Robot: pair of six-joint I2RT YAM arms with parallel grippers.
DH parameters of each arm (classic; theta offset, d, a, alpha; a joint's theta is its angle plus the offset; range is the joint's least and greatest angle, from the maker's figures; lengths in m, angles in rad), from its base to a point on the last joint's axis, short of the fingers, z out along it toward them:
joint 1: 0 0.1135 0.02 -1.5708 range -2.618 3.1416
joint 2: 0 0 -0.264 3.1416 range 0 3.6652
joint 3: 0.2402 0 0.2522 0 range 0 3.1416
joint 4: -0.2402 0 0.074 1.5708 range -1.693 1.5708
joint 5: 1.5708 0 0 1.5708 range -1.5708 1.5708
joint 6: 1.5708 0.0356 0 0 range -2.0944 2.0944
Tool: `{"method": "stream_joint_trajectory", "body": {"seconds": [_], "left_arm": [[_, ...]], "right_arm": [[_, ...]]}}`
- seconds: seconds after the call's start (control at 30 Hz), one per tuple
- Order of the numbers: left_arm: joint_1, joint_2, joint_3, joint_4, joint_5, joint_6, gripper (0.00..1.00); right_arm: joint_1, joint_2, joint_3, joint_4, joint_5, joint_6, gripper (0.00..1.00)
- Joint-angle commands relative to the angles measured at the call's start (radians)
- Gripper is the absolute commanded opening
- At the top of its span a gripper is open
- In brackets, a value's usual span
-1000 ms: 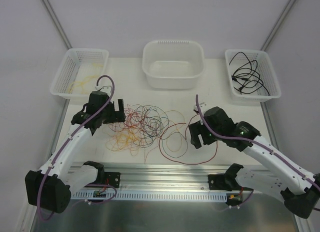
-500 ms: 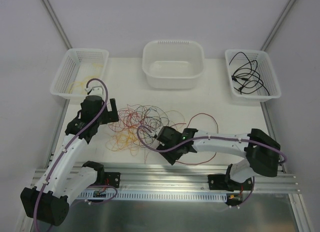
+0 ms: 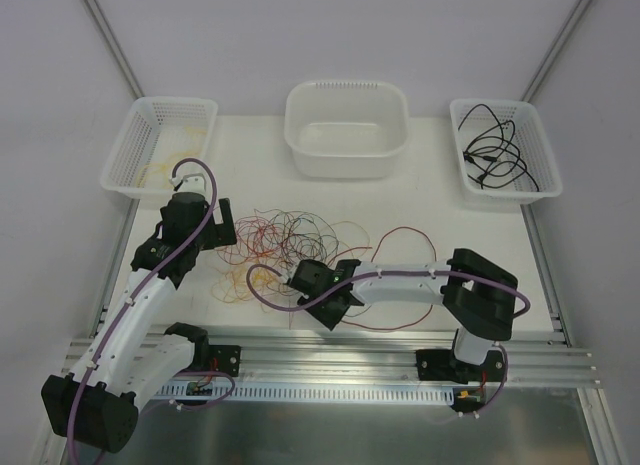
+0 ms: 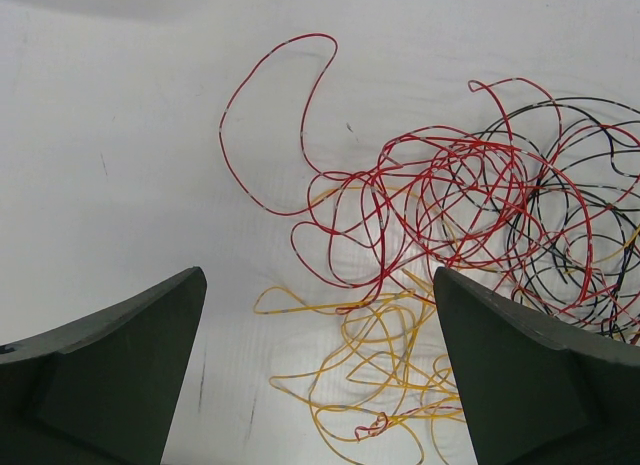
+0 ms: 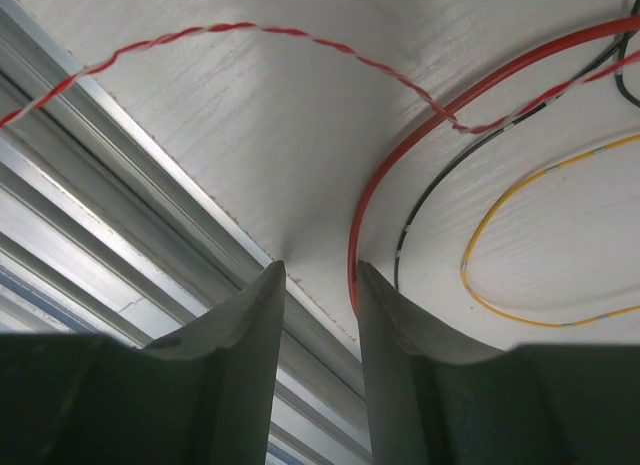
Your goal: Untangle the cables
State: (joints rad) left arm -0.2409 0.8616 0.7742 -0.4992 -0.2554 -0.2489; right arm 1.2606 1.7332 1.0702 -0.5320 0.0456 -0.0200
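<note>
top external view: black cables binned; tangle unsorted ahead of the wide-open left end effector; right end effector narrowly parted, empty.

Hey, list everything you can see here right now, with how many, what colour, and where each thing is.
Loose wire tangle: one clump; red, yellow, black; middle of the table.
Mesh plastic basket: one; white; far left, holding yellow wires.
Deep plastic tub: one; white; far centre, nothing visible inside.
Second mesh basket: one; white; far right, holding black cables.
Table: one; white.
Metal rail: one; silver; near edge.
Left gripper: one; dark; open over the tangle's left edge.
Right gripper: one; dark; narrowly open at the table's near edge, gripping nothing.
</note>
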Motion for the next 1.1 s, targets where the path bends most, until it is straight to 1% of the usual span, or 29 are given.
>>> {"method": "stream_joint_trajectory", "body": {"seconds": [0.0, 0.07, 0.23, 0.3, 0.33, 0.37, 0.4, 0.47, 0.5, 0.57, 0.63, 0.7, 0.73, 0.77, 0.83, 0.87, 0.93, 1.03, 1.07], "left_arm": [[0.003, -0.009, -0.004, 0.010, -0.025, -0.009, 0.99], [0.005, -0.009, -0.004, 0.010, -0.027, -0.007, 0.99], [0.003, -0.012, -0.006, 0.010, -0.035, -0.007, 0.99], [0.003, -0.013, -0.006, 0.010, -0.035, -0.006, 0.99], [0.003, -0.010, -0.004, 0.010, -0.035, -0.006, 0.99], [0.005, -0.010, -0.004, 0.010, -0.033, -0.006, 0.99], [0.005, -0.009, -0.004, 0.010, -0.036, -0.006, 0.99], [0.005, -0.009, -0.006, 0.010, -0.036, -0.006, 0.99], [0.003, -0.009, -0.006, 0.010, -0.035, -0.004, 0.99], [0.005, -0.009, -0.004, 0.010, -0.036, -0.006, 0.99], [0.005, -0.006, -0.004, 0.010, -0.033, -0.003, 0.99], [0.003, -0.004, -0.001, 0.011, -0.031, -0.003, 0.99], [0.003, -0.004, -0.003, 0.010, -0.031, -0.004, 0.99], [0.005, -0.004, -0.003, 0.010, -0.033, -0.003, 0.99], [0.003, -0.004, -0.003, 0.010, -0.033, -0.003, 0.99], [0.003, -0.003, -0.003, 0.010, -0.033, -0.003, 0.99], [0.005, -0.001, -0.003, 0.010, -0.028, -0.001, 0.99], [0.003, 0.001, -0.003, 0.010, -0.028, -0.003, 0.99], [0.005, -0.001, -0.003, 0.010, -0.028, -0.003, 0.99]], "right_arm": [[0.002, 0.028, 0.048, -0.036, 0.019, -0.005, 0.37], [0.003, 0.051, 0.063, -0.052, 0.036, 0.002, 0.33], [0.025, 0.106, 0.105, -0.123, 0.097, 0.017, 0.31], [0.034, 0.130, 0.126, -0.146, 0.119, 0.017, 0.27], [0.039, 0.137, 0.131, -0.151, 0.122, 0.017, 0.23], [0.040, 0.140, 0.135, -0.154, 0.129, 0.017, 0.14], [0.040, 0.141, 0.140, -0.158, 0.132, 0.017, 0.10], [0.042, 0.117, 0.139, -0.161, 0.134, 0.015, 0.01], [0.042, 0.105, 0.142, -0.169, 0.129, 0.012, 0.01], [0.042, 0.043, 0.152, -0.187, 0.109, 0.000, 0.01], [0.048, -0.012, 0.189, -0.246, 0.109, -0.012, 0.01], [0.051, -0.105, 0.221, -0.314, 0.112, -0.035, 0.01], [0.051, -0.138, 0.250, -0.333, 0.125, -0.044, 0.01], [0.048, -0.203, 0.264, -0.351, 0.135, -0.061, 0.01], [0.037, -0.265, 0.298, -0.399, 0.163, -0.075, 0.01], [0.020, -0.337, 0.306, -0.419, 0.193, -0.084, 0.01], [-0.015, -0.409, 0.315, -0.425, 0.223, -0.089, 0.01], [-0.140, -0.532, 0.284, -0.421, 0.308, -0.061, 0.01], [-0.235, -0.555, 0.245, -0.421, 0.350, -0.048, 0.01]]}}
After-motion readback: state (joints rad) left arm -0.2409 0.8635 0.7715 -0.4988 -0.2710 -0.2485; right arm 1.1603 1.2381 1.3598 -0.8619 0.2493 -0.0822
